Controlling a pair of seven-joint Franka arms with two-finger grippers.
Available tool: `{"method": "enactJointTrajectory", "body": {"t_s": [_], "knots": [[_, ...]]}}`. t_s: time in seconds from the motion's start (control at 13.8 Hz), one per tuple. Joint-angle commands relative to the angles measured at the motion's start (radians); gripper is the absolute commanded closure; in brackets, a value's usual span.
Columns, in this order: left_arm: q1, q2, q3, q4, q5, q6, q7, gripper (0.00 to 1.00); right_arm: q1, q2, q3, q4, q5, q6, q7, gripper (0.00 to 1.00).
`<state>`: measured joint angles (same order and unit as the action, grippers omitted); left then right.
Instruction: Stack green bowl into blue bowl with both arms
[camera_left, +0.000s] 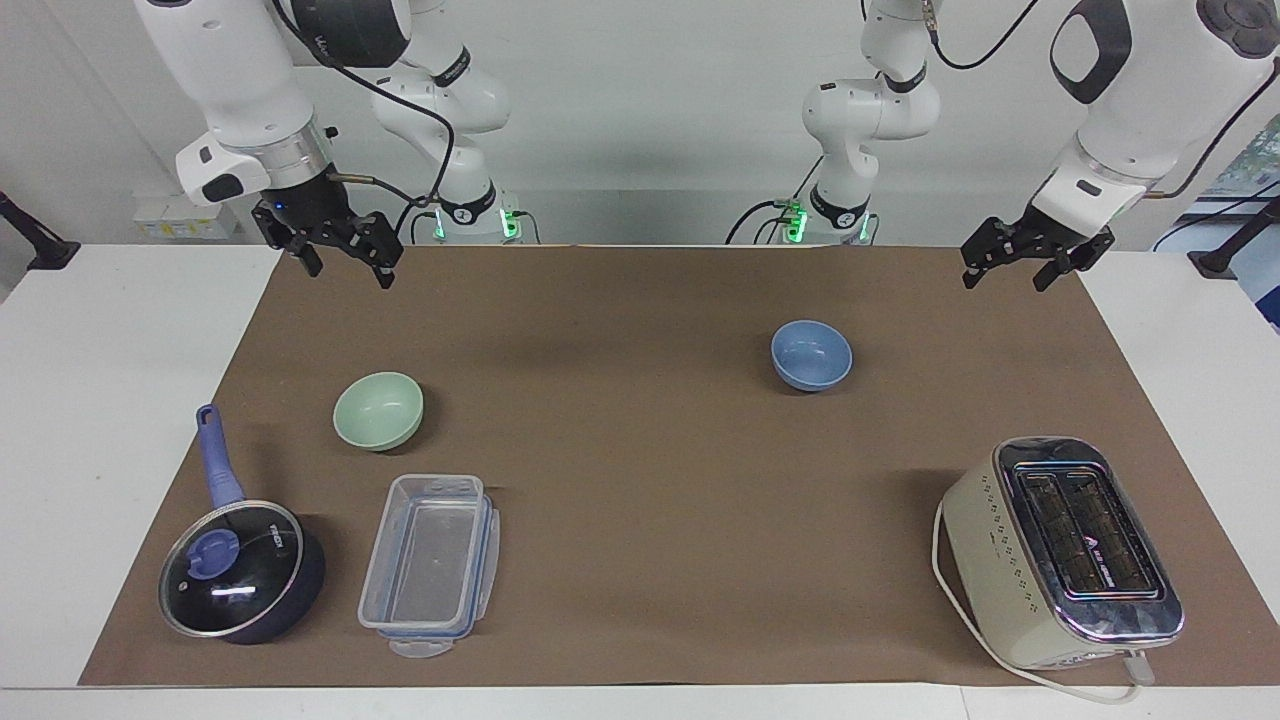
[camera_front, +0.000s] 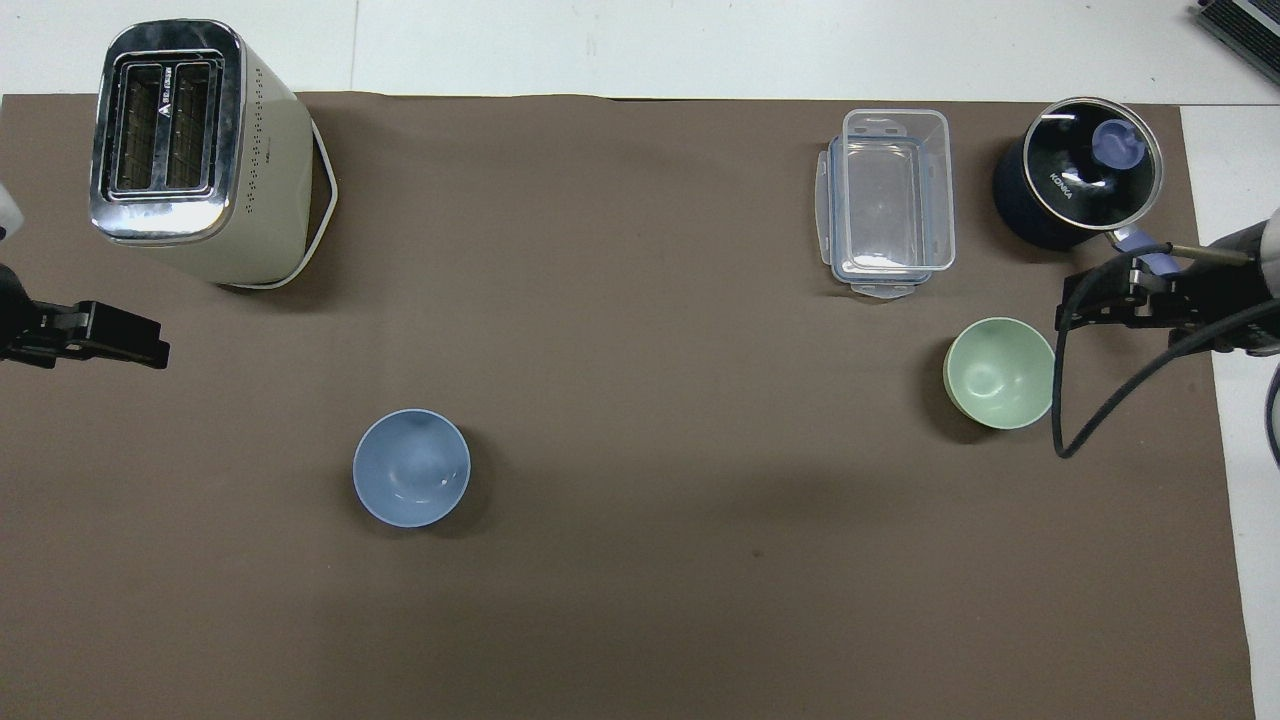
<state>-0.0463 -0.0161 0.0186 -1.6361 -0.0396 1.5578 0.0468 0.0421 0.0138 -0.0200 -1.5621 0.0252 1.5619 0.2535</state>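
Note:
The green bowl (camera_left: 378, 409) stands upright on the brown mat toward the right arm's end; it also shows in the overhead view (camera_front: 1000, 372). The blue bowl (camera_left: 811, 354) stands upright toward the left arm's end, a little nearer the robots, and shows in the overhead view (camera_front: 411, 467). My right gripper (camera_left: 345, 274) (camera_front: 1090, 303) hangs open and empty in the air over the mat's edge, above and apart from the green bowl. My left gripper (camera_left: 1004, 284) hangs open and empty over the mat's side edge at its own end (camera_front: 135, 340).
A cream toaster (camera_left: 1060, 550) stands far from the robots at the left arm's end. A clear plastic container (camera_left: 432, 562) and a dark blue lidded saucepan (camera_left: 240, 572) lie farther from the robots than the green bowl. The brown mat (camera_left: 640, 480) covers the table.

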Motion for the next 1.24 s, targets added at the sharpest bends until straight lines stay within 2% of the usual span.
{"method": "enactJointTrajectory", "body": {"t_s": [0.0,1.16], "knots": [[0.006,0.002,0.000,0.018,0.015,-0.015,0.001,0.00,-0.013,-0.006,-0.001,-0.001,0.024,-0.003,-0.019,0.00],[0.000,-0.004,-0.002,0.001,0.014,-0.005,-0.004,0.00,-0.011,-0.006,-0.001,-0.001,0.024,-0.003,-0.019,0.00]]}}
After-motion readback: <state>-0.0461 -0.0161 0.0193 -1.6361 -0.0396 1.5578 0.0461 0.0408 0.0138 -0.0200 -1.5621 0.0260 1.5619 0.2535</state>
